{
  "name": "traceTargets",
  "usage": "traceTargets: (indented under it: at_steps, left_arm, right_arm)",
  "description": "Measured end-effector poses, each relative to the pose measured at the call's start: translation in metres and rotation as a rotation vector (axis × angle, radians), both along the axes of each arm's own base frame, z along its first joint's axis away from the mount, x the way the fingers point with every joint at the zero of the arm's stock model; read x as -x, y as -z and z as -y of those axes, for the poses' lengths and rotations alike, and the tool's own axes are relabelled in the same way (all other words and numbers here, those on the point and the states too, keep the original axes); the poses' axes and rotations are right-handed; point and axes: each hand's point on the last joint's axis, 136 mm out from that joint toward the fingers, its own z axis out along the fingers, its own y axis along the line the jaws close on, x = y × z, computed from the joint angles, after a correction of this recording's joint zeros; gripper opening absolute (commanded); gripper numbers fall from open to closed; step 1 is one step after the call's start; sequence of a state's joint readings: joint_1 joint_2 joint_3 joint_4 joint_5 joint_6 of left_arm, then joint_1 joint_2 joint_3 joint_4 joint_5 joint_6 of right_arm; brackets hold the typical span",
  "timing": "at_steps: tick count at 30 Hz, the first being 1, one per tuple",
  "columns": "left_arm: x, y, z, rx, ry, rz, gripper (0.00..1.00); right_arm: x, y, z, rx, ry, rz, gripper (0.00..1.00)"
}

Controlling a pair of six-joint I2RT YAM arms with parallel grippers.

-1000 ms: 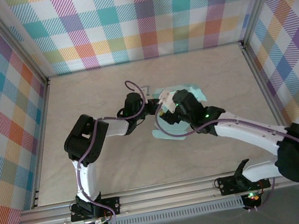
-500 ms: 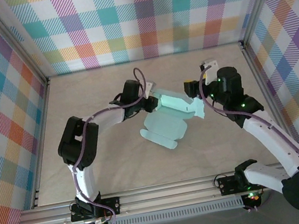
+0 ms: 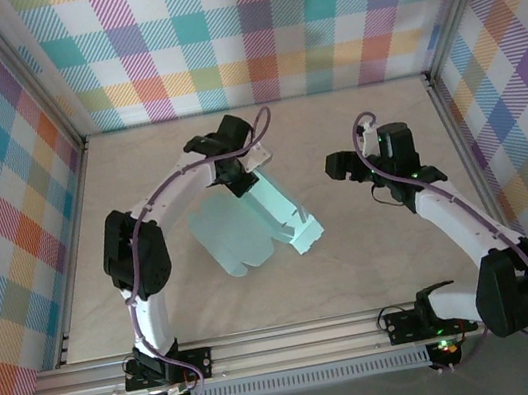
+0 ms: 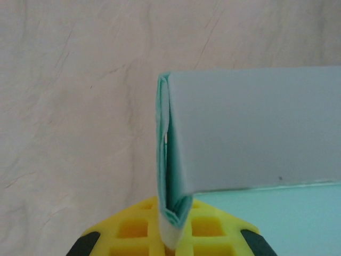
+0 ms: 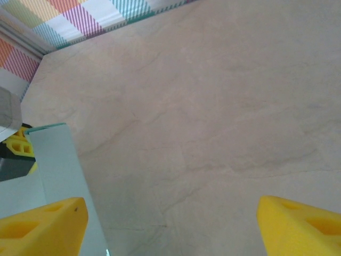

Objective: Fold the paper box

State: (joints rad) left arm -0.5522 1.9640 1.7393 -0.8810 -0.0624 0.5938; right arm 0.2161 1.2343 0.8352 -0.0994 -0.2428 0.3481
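Pale mint-green thin-card paper box (image 3: 283, 217), partly folded, mid-way across the beige table (image 3: 139, 178). Its long axis runs far-left to near-right, and its far end is pinched between the closed jaws of the left gripper (image 3: 243, 174), which hides that end from above. Right gripper (image 3: 342, 166): jaws spread wide, holding nothing, well apart from the box.

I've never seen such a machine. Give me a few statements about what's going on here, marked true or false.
1. The left tool pinches the paper box. True.
2. The right tool grips the box too. False: it is open and apart from the box.
3. The card is pink. False: it is pale mint-green.
4. The walls are checked in many colours. True.
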Motion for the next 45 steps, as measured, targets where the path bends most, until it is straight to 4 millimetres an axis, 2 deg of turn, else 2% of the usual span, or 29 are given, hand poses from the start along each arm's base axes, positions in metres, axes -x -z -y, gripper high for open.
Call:
traceTargets:
  at_steps: [4,10,14,19,31,45]
  left_arm:
    - [0.0,0.012,-0.006,-0.102,0.033,-0.07,0.0]
    - [0.008,0.056,-0.002,-0.168,0.079,-0.25,0.0]
    - [0.009,0.076,0.002,-0.197,0.091,-0.311,0.0]
    - [0.004,0.077,0.008,-0.253,0.097,-0.292,0.0]
    - [0.0,0.085,0.017,-0.427,0.097,-0.2,0.0]
    - [-0.011,0.092,0.019,-0.58,0.102,-0.118,0.0]
  right_arm:
    - [0.003,0.004,-0.002,-0.016,-0.008,-0.015,0.82]
    - [0.006,0.014,-0.003,-0.026,-0.012,-0.029,0.82]
    - [0.008,0.028,-0.003,-0.03,-0.007,-0.063,0.82]
    - [0.011,0.044,-0.002,-0.025,-0.004,-0.1,0.81]
    - [0.005,0.048,-0.003,-0.028,-0.004,-0.087,0.82]
    - [0.005,0.055,0.001,-0.029,0.007,-0.096,0.82]
